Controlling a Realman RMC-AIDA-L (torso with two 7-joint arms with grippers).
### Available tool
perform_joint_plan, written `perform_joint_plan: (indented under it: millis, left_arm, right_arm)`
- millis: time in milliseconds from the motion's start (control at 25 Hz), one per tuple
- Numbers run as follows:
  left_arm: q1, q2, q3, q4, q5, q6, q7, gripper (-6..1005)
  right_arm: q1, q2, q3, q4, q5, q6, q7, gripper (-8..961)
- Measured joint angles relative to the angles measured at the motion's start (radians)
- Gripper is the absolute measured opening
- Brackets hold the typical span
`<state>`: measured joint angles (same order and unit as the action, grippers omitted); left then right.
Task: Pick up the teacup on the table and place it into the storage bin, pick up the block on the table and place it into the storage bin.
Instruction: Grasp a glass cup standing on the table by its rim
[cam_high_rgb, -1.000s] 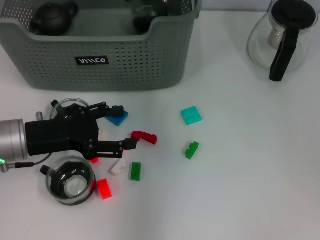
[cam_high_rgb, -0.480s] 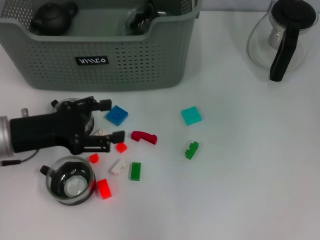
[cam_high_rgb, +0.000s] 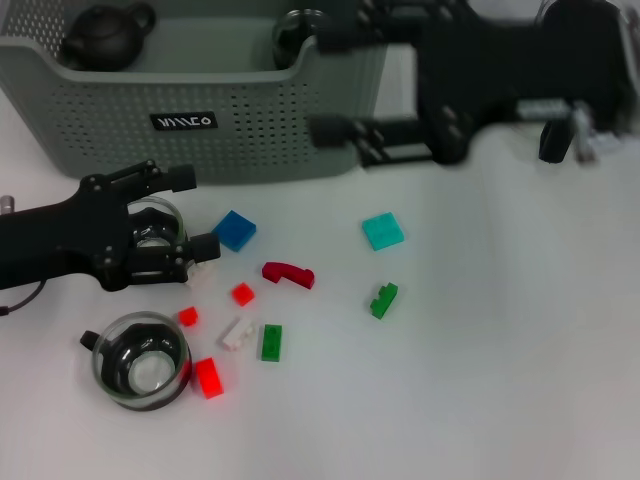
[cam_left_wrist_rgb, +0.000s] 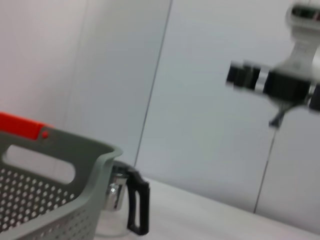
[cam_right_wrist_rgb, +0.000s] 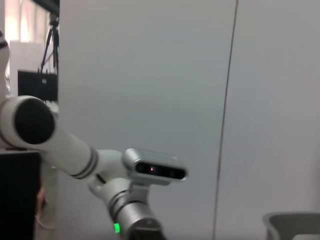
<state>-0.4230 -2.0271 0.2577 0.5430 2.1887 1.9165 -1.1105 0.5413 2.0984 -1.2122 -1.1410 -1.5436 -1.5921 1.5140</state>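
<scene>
Two glass teacups and small blocks wait on the white tabletop (cam_high_rgb: 500, 380) before the storage bin (cam_high_rgb: 200, 90).

The left tool (cam_high_rgb: 190, 215) is open and empty well above the rear glass teacup (cam_high_rgb: 155, 225); the right tool (cam_high_rgb: 325, 85), open, hangs at the bin's corner. Glass is slippery and fragile, so grip the rim wall gently. The blue block (cam_high_rgb: 235, 230) is light and stiff; pinch its flat sides.

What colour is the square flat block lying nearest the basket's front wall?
Blue. The block shows best in the head view, just below the basket.
</scene>
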Motion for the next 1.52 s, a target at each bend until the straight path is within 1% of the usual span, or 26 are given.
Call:
perform_joint_plan:
  millis: [80,200,360,480,560,600,720,880,1000,1120,1160,1200,1240,1360,1400,1480,1520]
  left_arm:
    - [0.001,0.003,-0.001,0.003,-0.001,0.024,0.000,878]
    - [0.000,0.012,0.005,0.004,0.003,0.052,-0.006,877]
    - [0.001,0.022,0.022,0.000,0.013,0.067,-0.019,877]
    - [0.006,0.027,0.064,0.008,0.014,0.066,-0.023,877]
    - [0.010,0.034,0.101,0.013,0.014,0.062,-0.034,876]
    - [0.013,0.039,0.131,0.025,0.015,0.056,-0.057,876]
    - [0.015,0.039,0.164,0.054,0.028,0.046,-0.105,876]
    - [0.017,0.035,0.183,0.088,0.066,0.055,-0.107,876]
    - [0.018,0.036,0.203,0.126,0.102,0.067,-0.106,875]
    - [0.015,0.036,0.221,0.178,0.154,0.081,-0.108,875]
    - [0.015,0.036,0.221,0.178,0.154,0.081,-0.108,875]
    - [0.009,0.034,0.242,0.215,0.181,0.102,-0.113,875]
    - [0.009,0.034,0.249,0.224,0.185,0.109,-0.114,875]
    - [0.007,0.033,0.285,0.268,0.194,0.131,-0.127,874]
    - [0.007,0.033,0.285,0.268,0.194,0.131,-0.127,874]
    - [0.012,0.028,0.326,0.324,0.196,0.131,-0.165,874]
    - [0.014,0.026,0.333,0.339,0.197,0.131,-0.174,874]
  right_arm:
    - [-0.043,0.001,0.006,0.026,0.017,-0.032,-0.022,768]
    - [-0.076,-0.001,0.020,0.075,0.017,-0.069,-0.045,766]
    - [-0.082,-0.013,0.047,0.130,-0.047,-0.108,-0.051,766]
    - [-0.055,-0.027,0.054,0.169,-0.133,-0.124,-0.040,767]
    - [-0.032,-0.030,0.056,0.197,-0.177,-0.142,-0.037,767]
    - [-0.016,-0.030,0.056,0.217,-0.202,-0.154,-0.037,766]
    - [0.036,-0.031,0.057,0.293,-0.249,-0.167,-0.035,766]
    - [0.121,-0.030,0.058,0.412,-0.285,-0.154,-0.029,766]
    - [0.173,-0.027,0.058,0.466,-0.324,-0.120,-0.013,766]
    - [0.195,-0.015,0.050,0.482,-0.351,-0.080,-0.014,767]
    - [0.201,-0.009,0.049,0.483,-0.358,-0.066,-0.014,767]
    - [0.205,-0.006,0.048,0.484,-0.360,-0.054,-0.014,767]
    - [0.209,-0.004,0.048,0.485,-0.360,-0.046,-0.014,767]
    - [0.220,-0.001,0.049,0.490,-0.359,-0.018,-0.011,767]
    - [0.223,-0.001,0.051,0.490,-0.357,-0.011,-0.011,767]
    - [0.226,-0.001,0.055,0.492,-0.354,0.000,-0.011,767]
    - [0.228,-0.001,0.056,0.493,-0.353,0.008,-0.011,767]
